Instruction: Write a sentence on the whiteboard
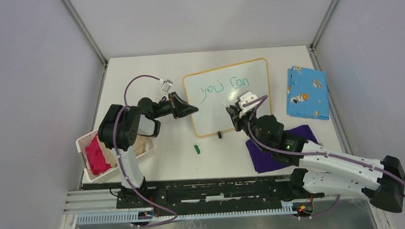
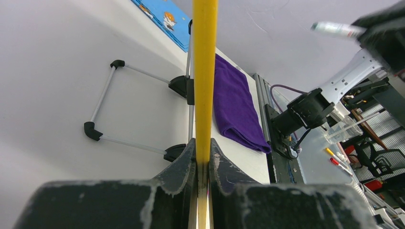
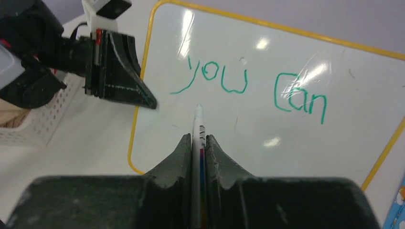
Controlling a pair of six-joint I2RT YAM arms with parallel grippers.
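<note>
The whiteboard, glossy white with a yellow rim, stands propped on a wire stand. In green it bears the words "you can" in one line, seen close in the right wrist view. My left gripper is shut on the board's left rim, which runs between its fingers. My right gripper is shut on a white marker. The marker's tip sits just under the word "you"; I cannot tell whether it touches the board.
A green marker cap lies in front of the board. A purple cloth lies under my right arm, and a blue patterned cloth to the board's right. A white basket with a pink cloth stands at the left.
</note>
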